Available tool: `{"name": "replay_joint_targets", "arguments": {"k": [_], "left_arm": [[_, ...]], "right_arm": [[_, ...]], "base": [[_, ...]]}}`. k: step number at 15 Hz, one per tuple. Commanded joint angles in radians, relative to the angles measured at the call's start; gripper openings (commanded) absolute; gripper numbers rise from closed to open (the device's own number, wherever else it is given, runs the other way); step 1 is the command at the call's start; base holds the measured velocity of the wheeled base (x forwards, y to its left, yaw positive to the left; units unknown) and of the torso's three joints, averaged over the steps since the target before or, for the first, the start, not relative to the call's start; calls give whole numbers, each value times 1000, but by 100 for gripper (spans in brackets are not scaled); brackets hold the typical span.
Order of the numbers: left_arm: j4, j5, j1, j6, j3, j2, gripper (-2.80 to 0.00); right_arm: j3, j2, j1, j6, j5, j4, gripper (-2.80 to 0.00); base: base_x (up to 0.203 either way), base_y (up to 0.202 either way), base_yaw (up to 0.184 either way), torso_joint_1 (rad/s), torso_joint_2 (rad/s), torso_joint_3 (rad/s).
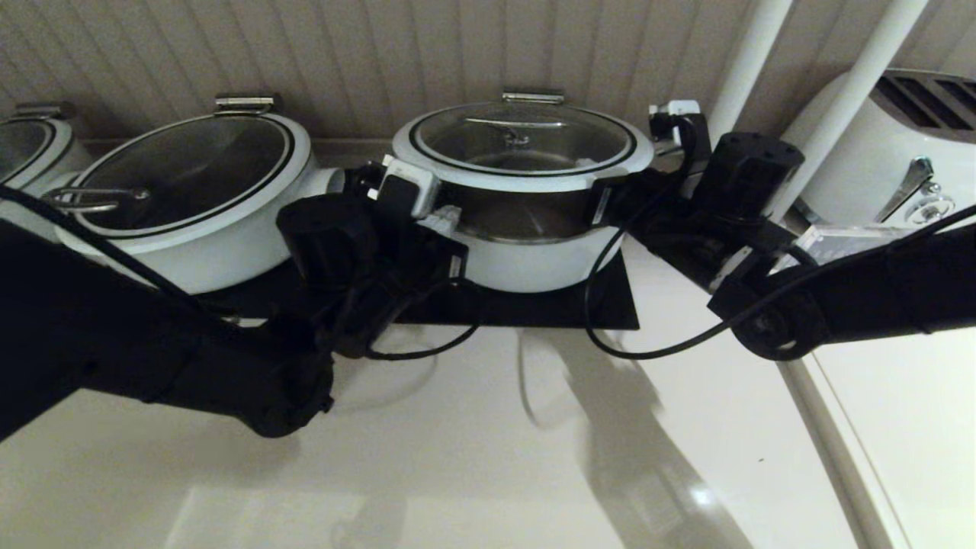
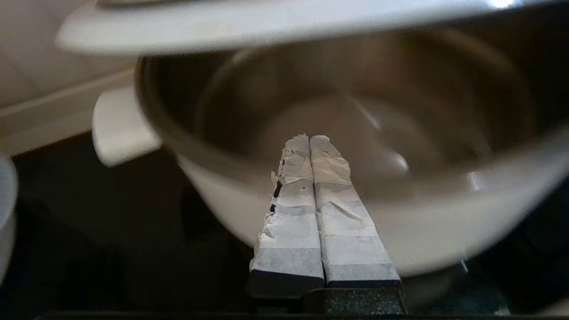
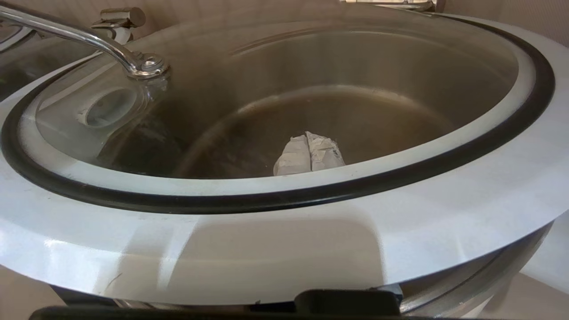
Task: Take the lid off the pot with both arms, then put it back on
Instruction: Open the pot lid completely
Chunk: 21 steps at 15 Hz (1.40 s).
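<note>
Lid (image 1: 526, 164) raised above pot (image 1: 534, 263); left gripper (image 2: 311, 142) fingers pressed together under its rim; right gripper (image 3: 310, 153) tips seen through glass, closed; its body hidden beneath the rim.

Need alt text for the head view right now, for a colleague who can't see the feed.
The lid, clear glass with a white rim, is raised above the pot, front edge up, a dark gap showing the steel inside. The left gripper and right gripper reach under its rim from either side. A wider covered pot stands to the robot's left.
</note>
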Motion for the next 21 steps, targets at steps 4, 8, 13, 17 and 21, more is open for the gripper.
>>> {"name": "replay_joint_targets", "arguments": {"k": [4, 8, 13, 17, 21], "left_arm": [[3, 3, -1, 20, 243, -198, -280], [5, 12, 4, 24, 578, -455, -280], [21, 108, 8, 23, 897, -778, -280], [314, 183, 9, 17, 920, -1154, -280], [736, 232, 11, 6, 889, -1615, -280]], "right_arm": [[-18, -1, 0, 0, 0, -6, -280], [-23, -1, -1, 0, -1, -6, -280], [-29, -2, -4, 0, 1, -4, -280], [-36, -2, -4, 0, 1, -4, -280], [-39, -2, -4, -1, 1, -4, -280]], "base": [[0, 0, 0, 0, 0, 0], [0, 0, 0, 0, 0, 0], [0, 0, 0, 0, 0, 0], [0, 0, 0, 0, 0, 0], [0, 0, 0, 0, 0, 0]]}}
